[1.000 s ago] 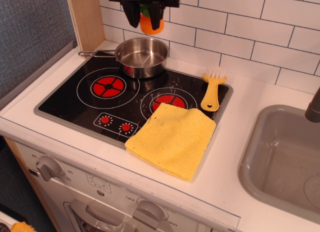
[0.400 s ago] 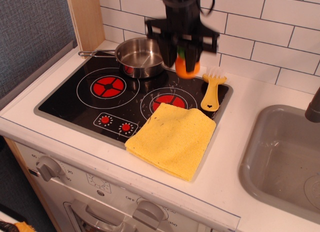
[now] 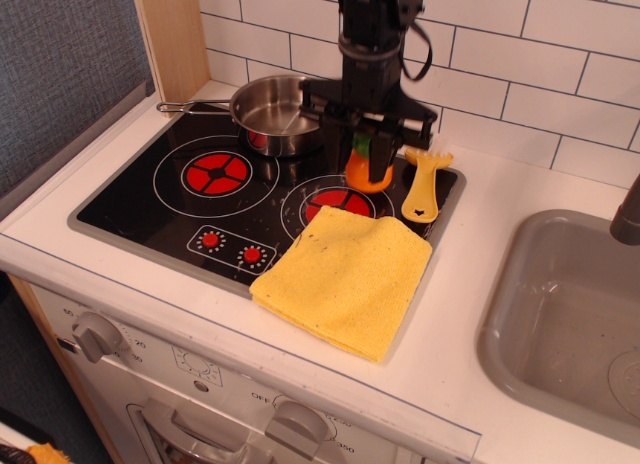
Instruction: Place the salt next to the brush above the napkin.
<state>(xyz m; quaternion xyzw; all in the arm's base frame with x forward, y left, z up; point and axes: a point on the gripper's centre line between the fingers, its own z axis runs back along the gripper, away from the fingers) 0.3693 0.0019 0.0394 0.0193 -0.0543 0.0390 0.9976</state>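
Note:
My gripper (image 3: pixel 368 162) is shut on the salt (image 3: pixel 363 173), a small shaker with an orange body and green cap. It holds the salt low over the black stovetop, at the back of the right burner. The yellow brush (image 3: pixel 424 187) lies just to the right of the salt, bristles pointing to the wall, partly hidden by my gripper. The yellow napkin (image 3: pixel 346 276) lies in front of both, overlapping the stove's front right corner. Whether the salt touches the stovetop I cannot tell.
A steel pan (image 3: pixel 280 114) stands on the back left of the stovetop (image 3: pixel 170 209), handle pointing left. A grey sink (image 3: pixel 560 324) is at the right with a dark faucet (image 3: pixel 628 214). A white tiled wall is behind. A wooden panel (image 3: pixel 170 34) stands at the back left.
My gripper has carried the salt from high above the pan down and to the right, lowering it to just above the stovetop beside the brush.

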